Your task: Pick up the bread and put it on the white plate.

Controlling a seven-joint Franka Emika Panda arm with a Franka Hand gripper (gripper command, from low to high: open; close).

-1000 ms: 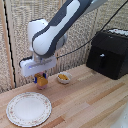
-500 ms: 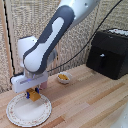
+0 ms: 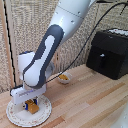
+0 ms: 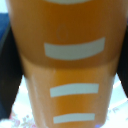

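Observation:
The bread (image 3: 33,106), a small golden-brown block, is held between the dark blue fingertips of my gripper (image 3: 31,105). It is low over the white plate (image 3: 15,115), at or just above its surface; I cannot tell if it touches. The plate lies at the table's front, on the exterior view's left. In the wrist view the bread (image 4: 70,60) fills the picture as an orange block with pale stripes, with dark fingers (image 4: 10,75) at its sides and a bit of the plate's patterned rim (image 4: 20,117) beneath.
A small white bowl (image 3: 64,78) with orange-yellow food stands behind the arm. A black box-shaped appliance (image 3: 109,52) sits at the exterior view's right. The wooden table (image 3: 85,105) stretches to the right of the plate. A wall or screen stands behind.
My arm has swung toward the exterior view's left and come down, carrying the bread from beside the bowl to low over the plate.

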